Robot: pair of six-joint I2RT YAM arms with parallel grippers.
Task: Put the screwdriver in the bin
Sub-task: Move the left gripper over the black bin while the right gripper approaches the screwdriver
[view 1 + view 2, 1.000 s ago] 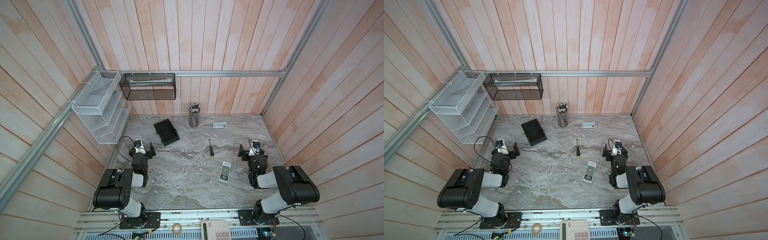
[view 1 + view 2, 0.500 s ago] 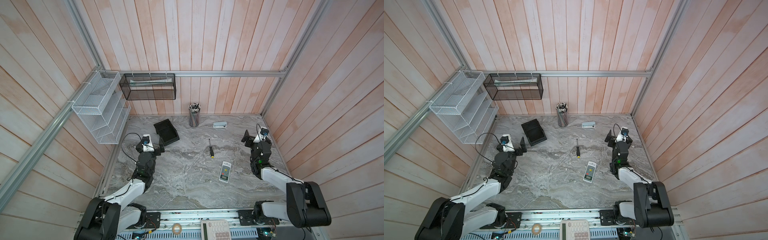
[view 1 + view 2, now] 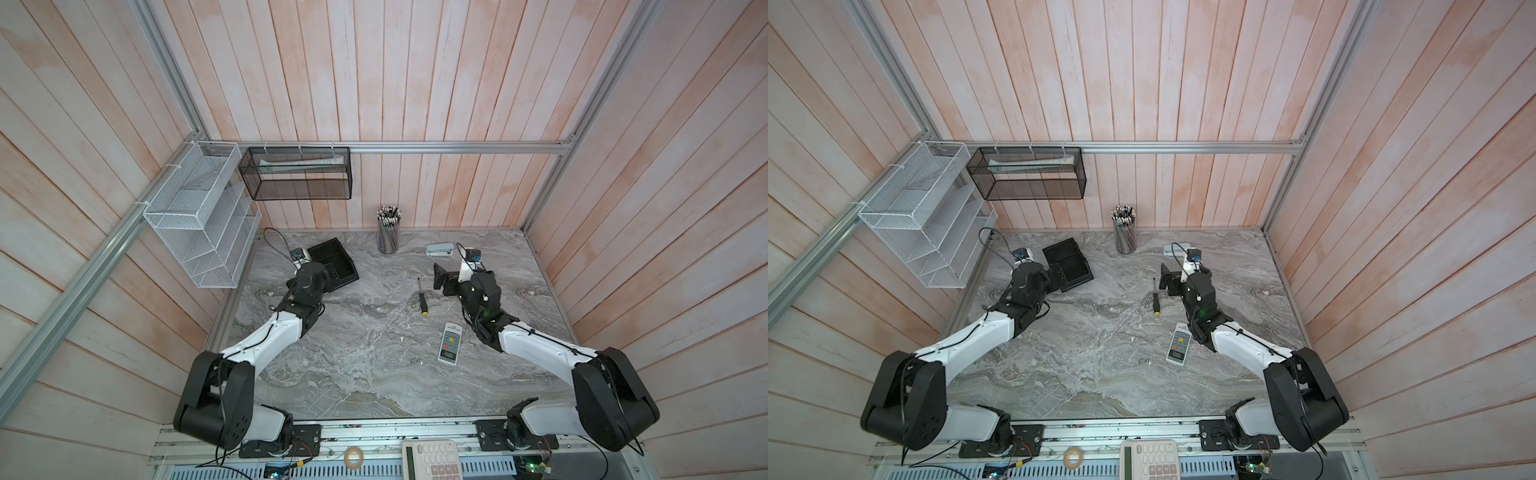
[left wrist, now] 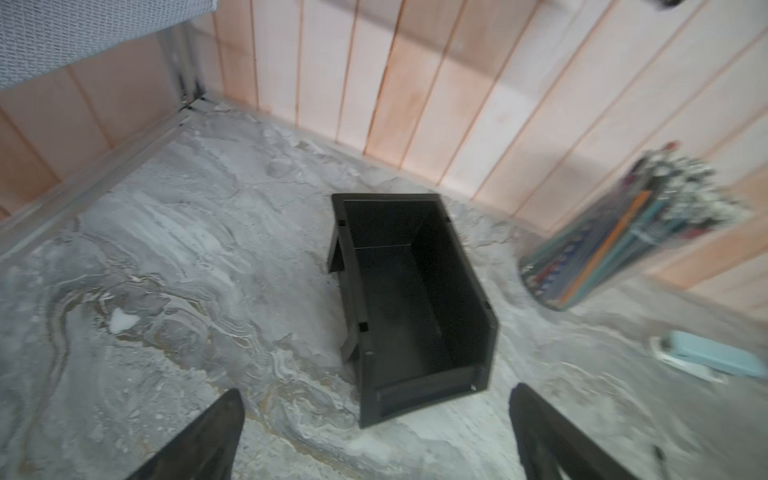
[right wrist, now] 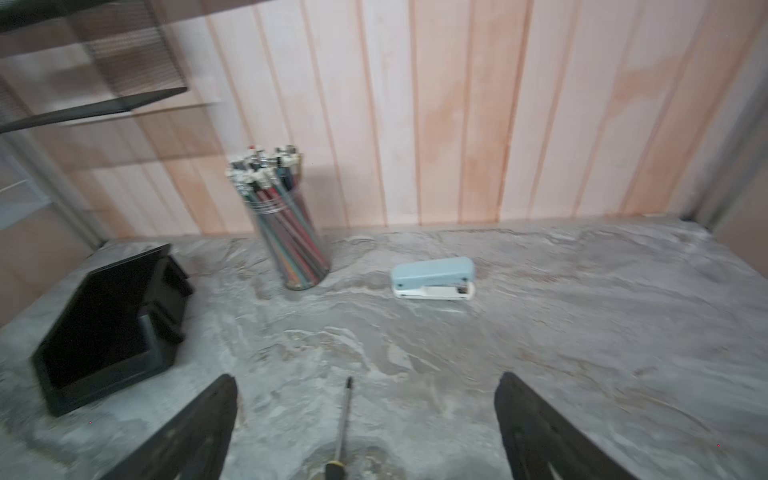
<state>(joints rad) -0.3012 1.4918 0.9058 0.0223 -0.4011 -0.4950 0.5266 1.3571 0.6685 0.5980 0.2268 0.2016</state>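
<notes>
Screwdriver (image 3: 422,296) lay flat mid-worktop (image 3: 365,374), well apart from bin (image 4: 424,395). My right end effector (image 5: 365,377) hovered by it, jaws wide, empty; left end effector (image 4: 375,390), also wide, faced bin. I judged best: descend, straddle black handle, not thin shaft.

Light was soft, even and fairly bright in both top views, leaving only faint shadows on the table (image 3: 374,382). The wall boards (image 3: 374,83) ran straight to the edges. Both wrist views were motion-blurred, the left one worst at the pencil cup (image 4: 615,241). The inside of the bin (image 4: 419,395) was dark but visible in the left wrist view.
</notes>
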